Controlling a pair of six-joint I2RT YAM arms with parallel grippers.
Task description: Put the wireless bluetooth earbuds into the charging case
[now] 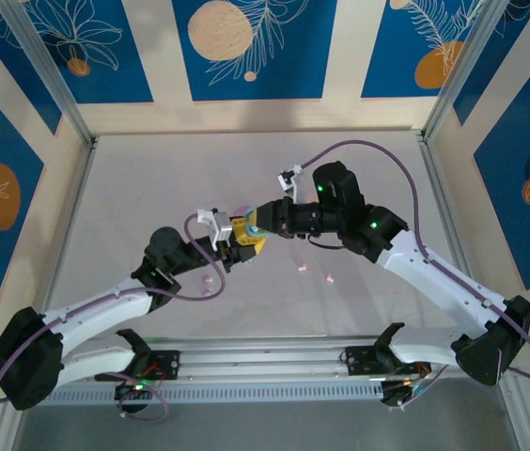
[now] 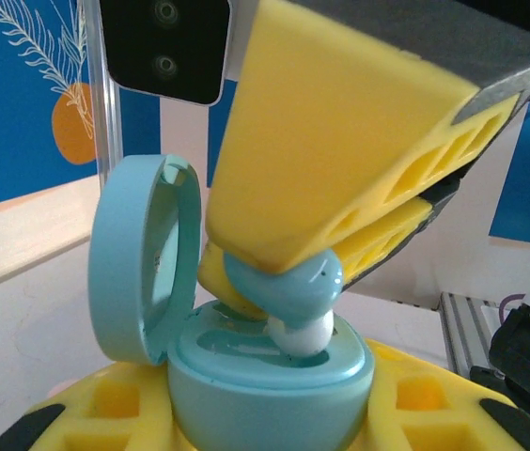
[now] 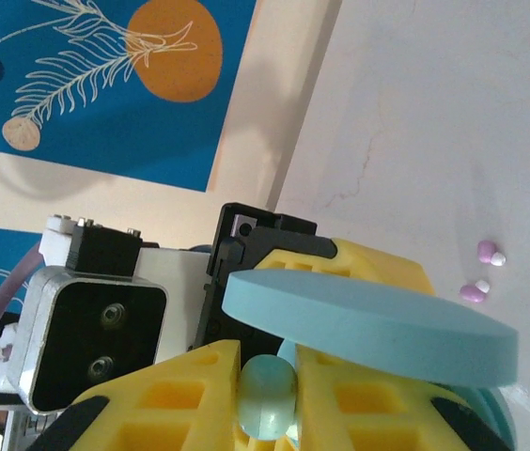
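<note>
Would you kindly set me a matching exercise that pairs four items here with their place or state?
Things:
1. blue bud
2. case
3. lid
4. lilac buds

Places or states:
a. lying on the table
b. swung open
c. gripped in the left tool
d. pinched in the right tool

Pairs: 1-d, 2-c, 3-b, 4-a.

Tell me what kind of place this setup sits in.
Most likely a robotics lab test cell, not a home or shop: a pale table fenced by aluminium posts and printed blue leaf panels, with a left arm and a right arm bolted to a rail at its near edge.
</note>
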